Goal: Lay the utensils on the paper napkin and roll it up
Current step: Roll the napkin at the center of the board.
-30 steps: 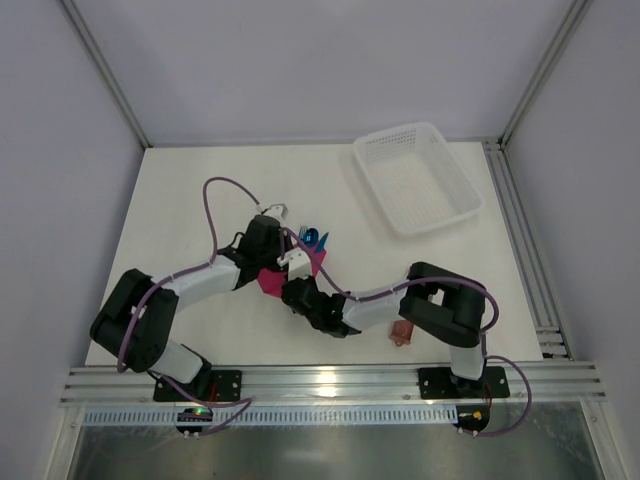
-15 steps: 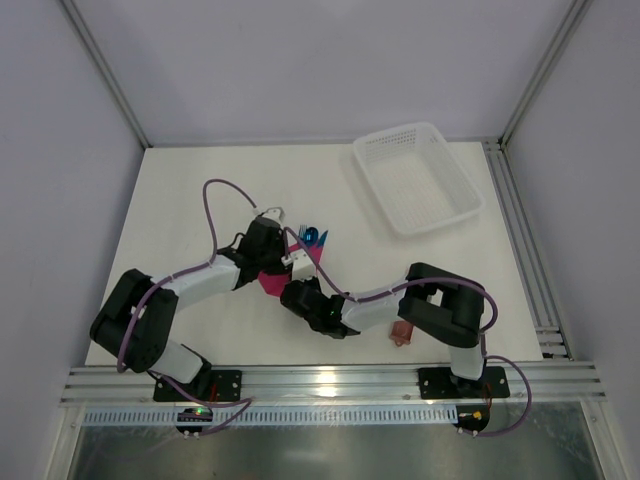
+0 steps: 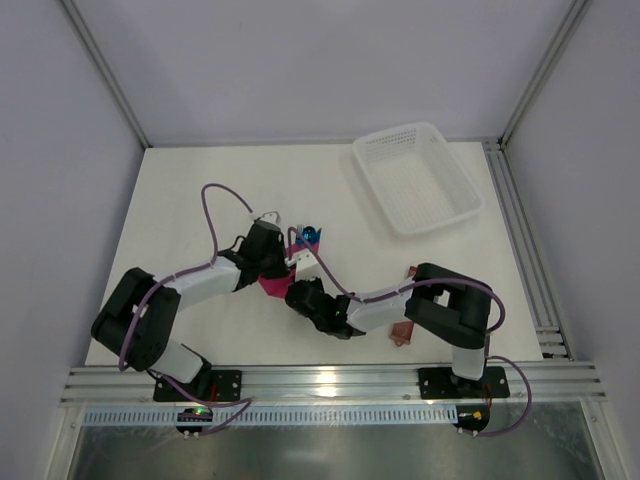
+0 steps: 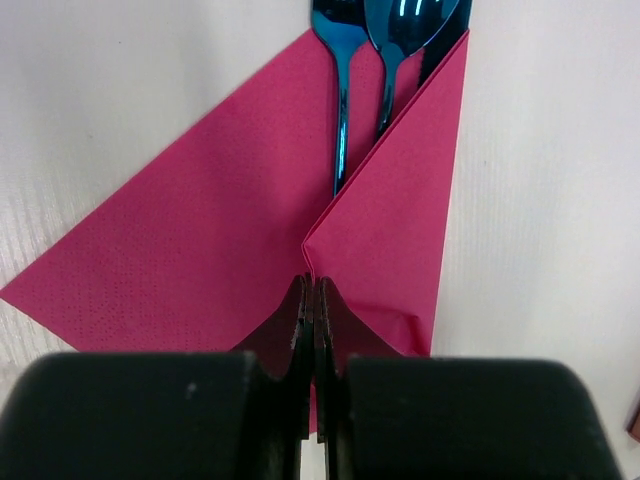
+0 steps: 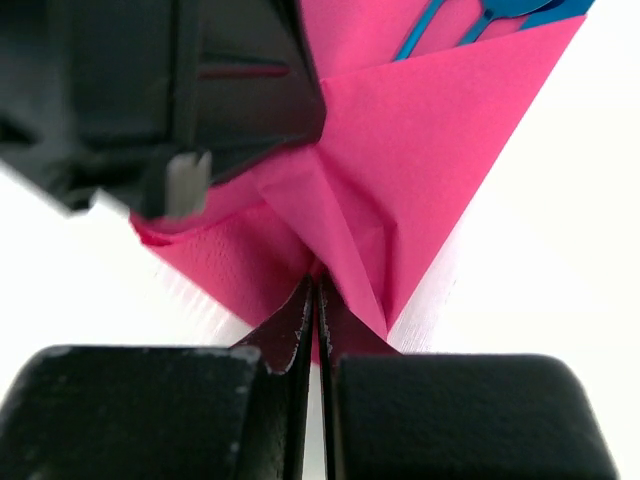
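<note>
The magenta paper napkin (image 4: 200, 240) lies on the white table with its right corner folded over the blue utensils (image 4: 340, 110). A fork, a spoon and a knife stick out at the far end. In the top view the napkin (image 3: 269, 285) sits between both grippers, and the utensils (image 3: 310, 236) show just beyond it. My left gripper (image 4: 312, 288) is shut on the napkin's folded edge. My right gripper (image 5: 316, 285) is shut on the napkin's near crumpled corner (image 5: 350, 240). The left gripper's body (image 5: 180, 90) fills the upper left of the right wrist view.
A white mesh basket (image 3: 418, 178) stands at the far right. A flat reddish-brown sleeve (image 3: 403, 334) lies by the right arm's base. Metal rails run along the table's right side (image 3: 520, 240) and near edge.
Both grippers have shifted slightly with the napkin. The fold now covers more of the utensils, so less blue shows.
</note>
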Available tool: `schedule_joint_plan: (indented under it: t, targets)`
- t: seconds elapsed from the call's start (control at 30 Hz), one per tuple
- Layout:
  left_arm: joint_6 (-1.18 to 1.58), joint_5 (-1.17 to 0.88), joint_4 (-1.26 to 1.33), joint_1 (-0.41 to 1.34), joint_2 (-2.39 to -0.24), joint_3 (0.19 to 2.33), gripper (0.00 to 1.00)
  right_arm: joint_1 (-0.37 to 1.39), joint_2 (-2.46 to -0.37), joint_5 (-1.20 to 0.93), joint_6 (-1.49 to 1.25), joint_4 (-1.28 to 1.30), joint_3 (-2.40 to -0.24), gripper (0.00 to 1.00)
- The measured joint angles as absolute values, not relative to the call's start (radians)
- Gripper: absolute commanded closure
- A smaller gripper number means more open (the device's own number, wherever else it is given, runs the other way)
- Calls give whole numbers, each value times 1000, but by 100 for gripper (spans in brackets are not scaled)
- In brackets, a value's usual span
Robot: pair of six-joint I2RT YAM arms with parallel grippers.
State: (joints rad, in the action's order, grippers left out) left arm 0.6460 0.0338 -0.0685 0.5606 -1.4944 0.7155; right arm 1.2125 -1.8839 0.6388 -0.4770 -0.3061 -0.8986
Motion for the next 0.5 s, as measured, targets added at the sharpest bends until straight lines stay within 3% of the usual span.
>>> schedule_joint_plan:
  t: [0.5]
  targets:
    - [646,61,-73,561,-1524,716,100,1193,-1645,520,-453,-366,-739,96]
